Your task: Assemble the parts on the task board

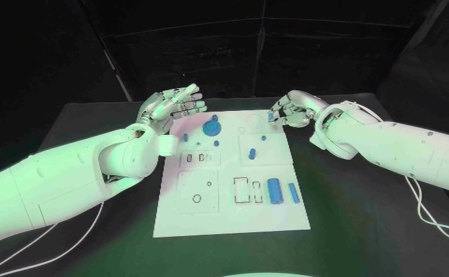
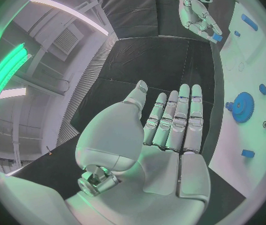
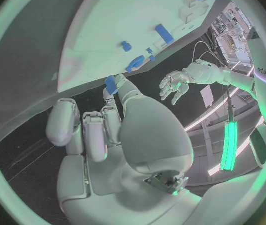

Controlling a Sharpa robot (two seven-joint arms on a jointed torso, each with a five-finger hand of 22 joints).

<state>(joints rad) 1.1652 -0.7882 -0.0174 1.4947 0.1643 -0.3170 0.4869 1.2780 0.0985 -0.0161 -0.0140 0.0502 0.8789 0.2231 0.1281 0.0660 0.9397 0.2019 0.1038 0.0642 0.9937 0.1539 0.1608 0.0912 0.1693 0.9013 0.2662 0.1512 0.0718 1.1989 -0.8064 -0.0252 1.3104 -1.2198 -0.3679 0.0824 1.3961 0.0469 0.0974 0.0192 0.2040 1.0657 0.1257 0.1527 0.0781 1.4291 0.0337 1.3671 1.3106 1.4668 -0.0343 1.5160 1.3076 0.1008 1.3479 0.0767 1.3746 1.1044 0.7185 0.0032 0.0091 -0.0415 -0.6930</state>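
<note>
The right hand (image 1: 292, 112), upper right of the task board (image 1: 224, 215), pinches a small blue part (image 3: 110, 84) at its fingertips. The left hand (image 1: 174, 105) hovers spread and empty, upper left. Judgement: align the part squarely above its socket before lowering; avoid the blue gear (image 1: 212, 125).

Both arms: smooth white shells, rounded segments, seams between sections. Left arm (image 1: 65, 176) fills lower left of head view, w/ fat round wrist collar. Right arm (image 1: 393, 147) enters from right edge; thin white cables run along it & loop down at lower right. Left hand (image 2: 164, 135): silver-grey, segmented fingers, broad smooth palm plate, exposed metal fitting at thumb base. Right hand (image 3: 120, 140): same silver build, similar metal fitting near bottom of circle.
</note>
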